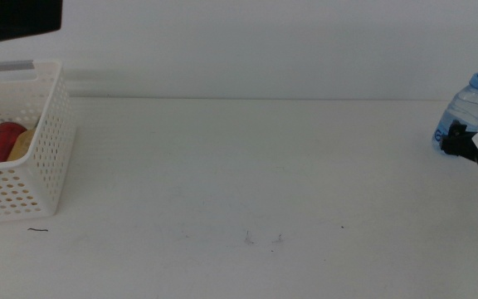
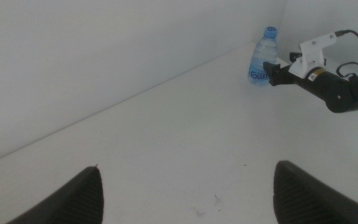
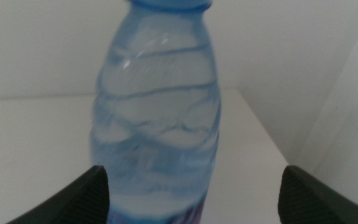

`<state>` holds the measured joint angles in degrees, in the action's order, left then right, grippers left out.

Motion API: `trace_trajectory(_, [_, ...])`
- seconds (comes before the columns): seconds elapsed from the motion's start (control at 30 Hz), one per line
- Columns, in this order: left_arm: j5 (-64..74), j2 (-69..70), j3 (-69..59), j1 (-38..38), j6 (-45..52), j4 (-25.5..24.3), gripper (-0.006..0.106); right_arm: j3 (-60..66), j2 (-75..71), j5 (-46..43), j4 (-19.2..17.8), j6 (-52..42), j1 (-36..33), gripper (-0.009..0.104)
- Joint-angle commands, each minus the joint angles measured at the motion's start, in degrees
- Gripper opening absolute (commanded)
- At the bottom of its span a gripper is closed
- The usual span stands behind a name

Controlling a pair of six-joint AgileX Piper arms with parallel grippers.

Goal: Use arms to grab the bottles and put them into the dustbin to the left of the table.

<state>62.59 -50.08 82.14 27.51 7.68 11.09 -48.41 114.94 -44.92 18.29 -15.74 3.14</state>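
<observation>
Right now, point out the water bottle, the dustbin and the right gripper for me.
water bottle (image 1: 469, 108): middle view, on its clear body under the blue cap.
dustbin (image 1: 44, 149): middle view, on its perforated side wall.
right gripper (image 1: 452, 139): middle view, at its dark fingertips beside the bottle's base.

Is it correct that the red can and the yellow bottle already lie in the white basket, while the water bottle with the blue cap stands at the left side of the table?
Not quite. The water bottle stands at the table's right side, as the middle view shows, with the right gripper at it. The red can and yellow bottle do lie in the white basket.
</observation>
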Motion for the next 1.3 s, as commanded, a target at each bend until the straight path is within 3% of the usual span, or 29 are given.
trace_trajectory(0.0, [-0.7, 0.1, 0.4, 0.4, 0.0, -0.1, 0.094, -2.8, 1.5, 1.3, -1.2, -0.7, 1.1, 0.081])
trace_trajectory(0.1, [-0.7, 0.1, 0.4, 0.4, 0.0, -0.1, 0.094, -6.4, 3.4, 3.6, -3.6, -0.7, 1.5, 0.081])
trace_trajectory(0.47, [-0.8, 0.1, 0.4, 0.4, 0.0, -0.1, 0.094, -16.0, 9.9, 5.3, -3.6, -0.7, 1.5, 0.079])
trace_trajectory(0.5, [-0.8, 0.1, 0.4, 0.4, 0.0, -0.1, 0.094, -16.7, 10.4, 5.3, -3.6, -0.8, 1.5, 0.075])
trace_trajectory(0.57, [-0.8, 0.1, 0.4, 0.4, 0.0, -0.1, 0.094, -17.9, 11.1, 6.3, -3.6, -0.8, 1.5, 0.055])
trace_trajectory(0.67, [-0.8, 0.1, 0.4, 0.4, 0.0, -0.1, 0.094, -18.5, 10.8, 9.5, -5.2, -0.2, 1.4, -0.003])
trace_trajectory(0.83, [-0.8, 0.1, 0.4, 0.4, 0.0, -0.1, 0.094, -18.8, 7.1, 12.1, -20.2, 6.3, -4.1, -0.001])
trace_trajectory(0.93, [-1.0, 0.1, 0.4, 0.4, 0.0, -0.1, 0.094, -21.1, 6.7, 13.1, -25.3, 11.5, -10.3, -0.002])
trace_trajectory(1.1, [-1.1, 0.1, 0.4, 0.4, 0.0, -0.1, 0.094, -26.2, 8.9, 14.1, -31.9, 17.2, -20.6, -0.002])
trace_trajectory(1.27, [-1.2, 0.1, 0.4, 0.4, 0.0, -0.1, 0.094, -32.6, 13.6, 16.8, -32.2, 18.8, -29.5, -0.002])
